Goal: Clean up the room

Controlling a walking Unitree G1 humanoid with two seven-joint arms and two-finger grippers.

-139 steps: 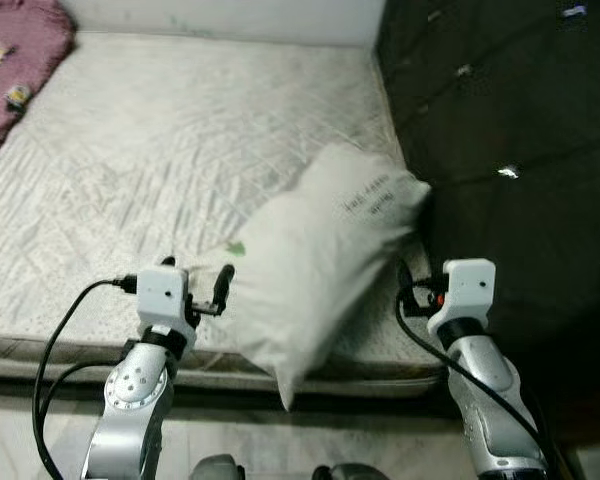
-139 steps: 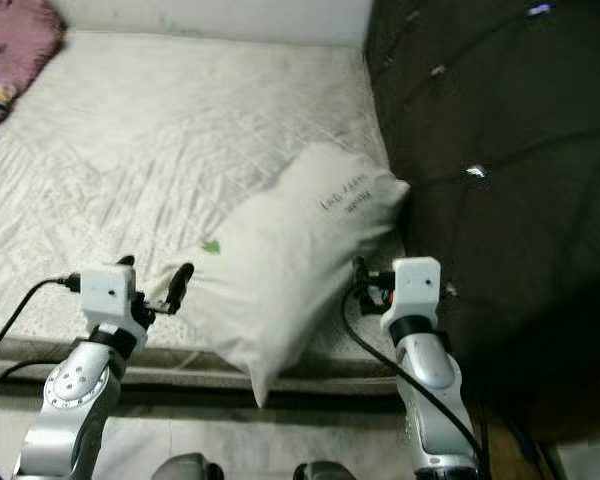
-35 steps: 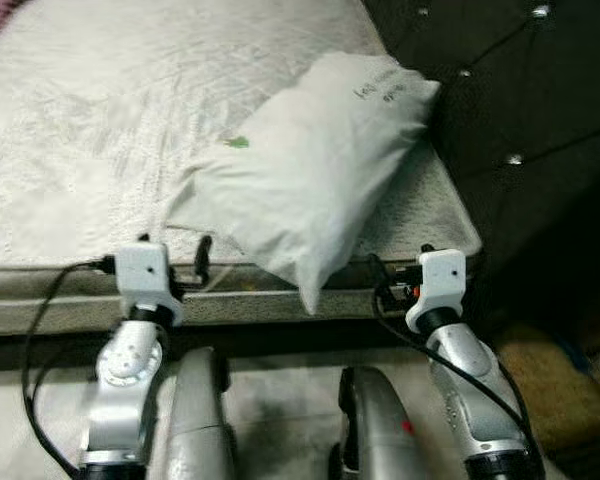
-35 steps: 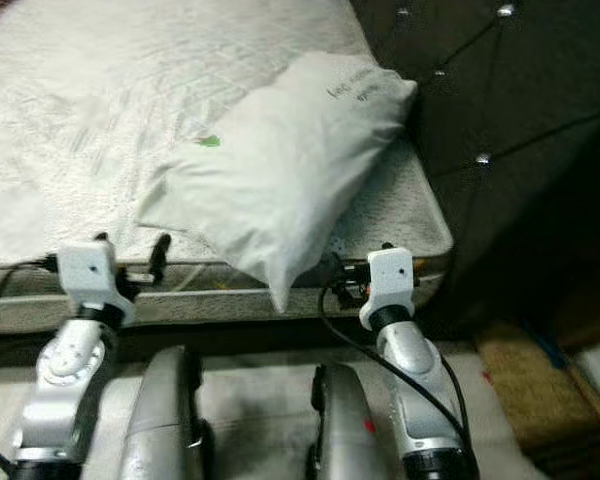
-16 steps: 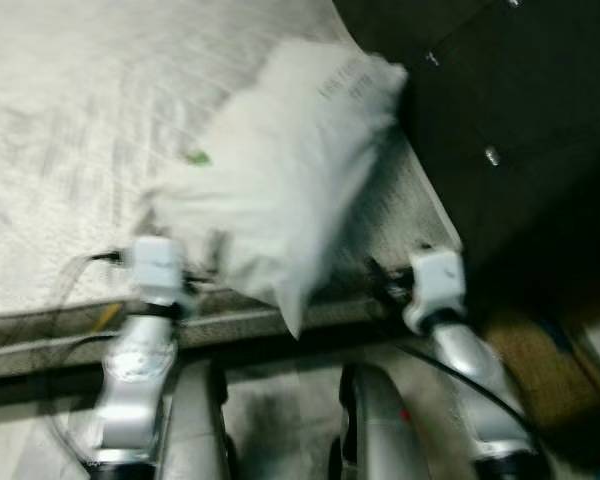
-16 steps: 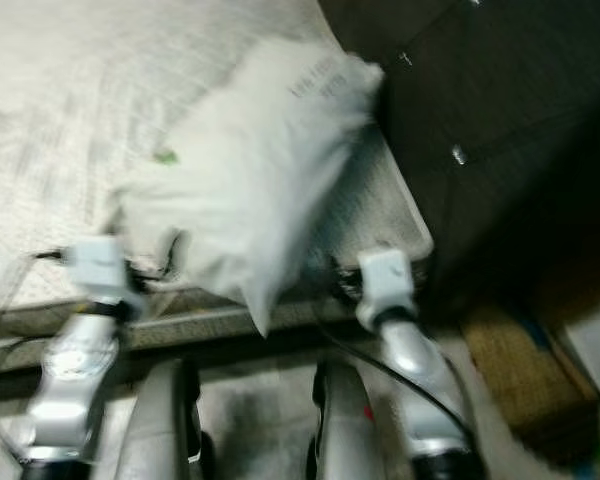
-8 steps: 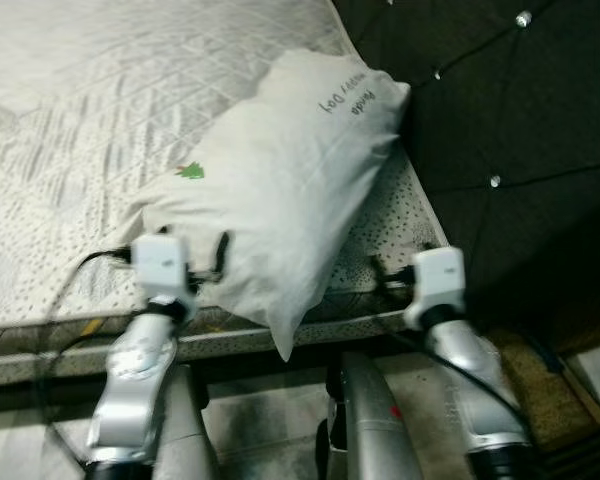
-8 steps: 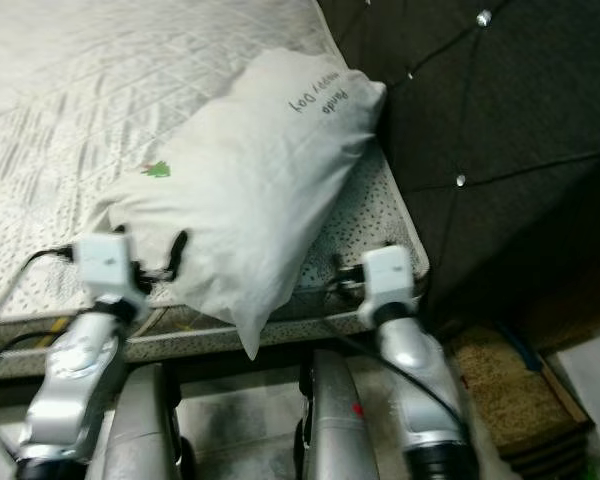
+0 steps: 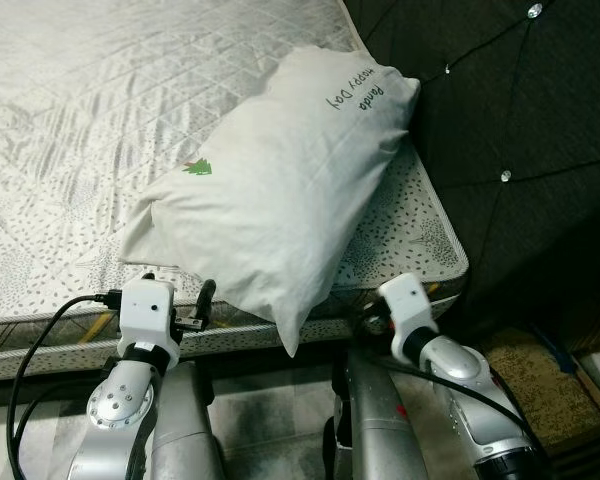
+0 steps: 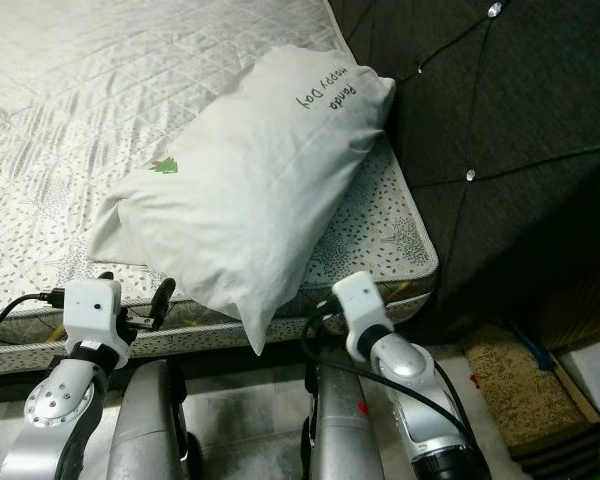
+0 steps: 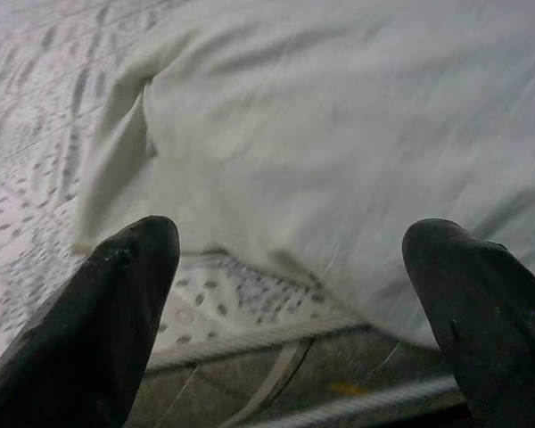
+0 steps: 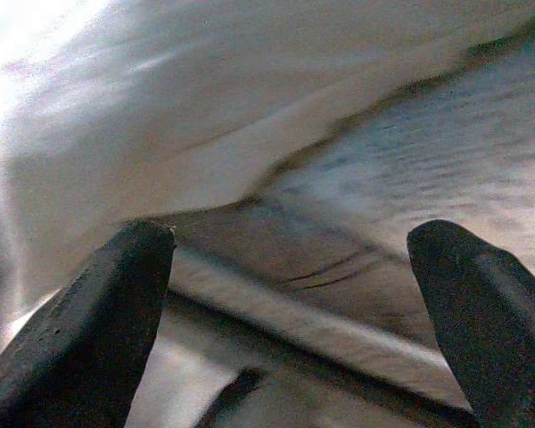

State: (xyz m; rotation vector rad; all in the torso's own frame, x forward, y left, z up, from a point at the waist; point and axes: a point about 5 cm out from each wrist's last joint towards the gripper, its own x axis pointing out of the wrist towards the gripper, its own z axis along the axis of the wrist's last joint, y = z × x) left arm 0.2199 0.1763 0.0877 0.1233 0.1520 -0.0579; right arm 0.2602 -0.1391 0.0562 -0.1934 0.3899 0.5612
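The left gripper [image 11: 290, 259] has its two fingers spread wide and grasps nothing; it is held low at the near edge of the mattress [image 9: 100, 130], just before the lower corner of the pillow [image 9: 280, 190]. The right gripper [image 12: 294, 267] is released too — its fingers [image 12: 89, 330] stand far apart, with the mattress edge and the hanging pillow tip between them, not touching. The pillow lies slanted on the mattress, near the corner: its upper end, with the dark writing, leans against the dark tufted headboard [image 9: 520, 120], and its lower tip hangs over the mattress edge between the two arms. A small green tree mark [image 9: 198, 167] is on its cover. On the floor right of the bed stands a low piece of furniture with a brown top [image 10: 525, 385].
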